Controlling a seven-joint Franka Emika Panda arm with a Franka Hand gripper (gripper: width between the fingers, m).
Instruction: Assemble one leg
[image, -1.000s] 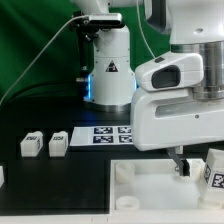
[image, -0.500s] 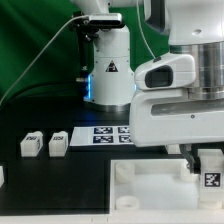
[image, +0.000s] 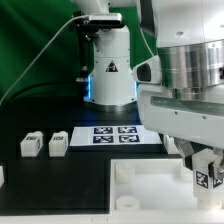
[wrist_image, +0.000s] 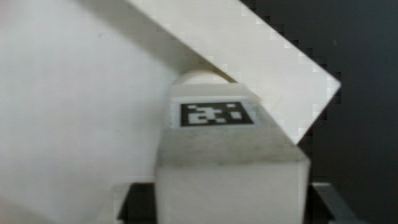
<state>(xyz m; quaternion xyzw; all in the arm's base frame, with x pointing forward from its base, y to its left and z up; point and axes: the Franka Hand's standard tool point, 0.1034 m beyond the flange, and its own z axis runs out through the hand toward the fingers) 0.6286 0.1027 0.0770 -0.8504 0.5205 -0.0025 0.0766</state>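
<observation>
My gripper (image: 207, 168) is shut on a white leg (image: 207, 177) with a black-and-white tag, holding it over the exterior view's right end of the large white tray-like piece (image: 150, 185). In the wrist view the held leg (wrist_image: 222, 150) fills the middle between my dark fingers (wrist_image: 139, 205), its tagged end pointing at a corner of the white piece (wrist_image: 80, 90). I cannot tell whether the leg touches the piece. Two more legs (image: 31, 144) (image: 57, 143) lie side by side on the black table at the exterior view's left.
The marker board (image: 118, 134) lies flat in front of the robot base (image: 108, 70). Another white part (image: 2, 176) shows at the exterior view's left edge. A round corner socket (image: 124, 172) sits on the tray-like piece's near-left corner.
The arm has turned and tilted at the wrist. The held leg has stayed over the right end of the white piece, shifting slightly and now turned.
</observation>
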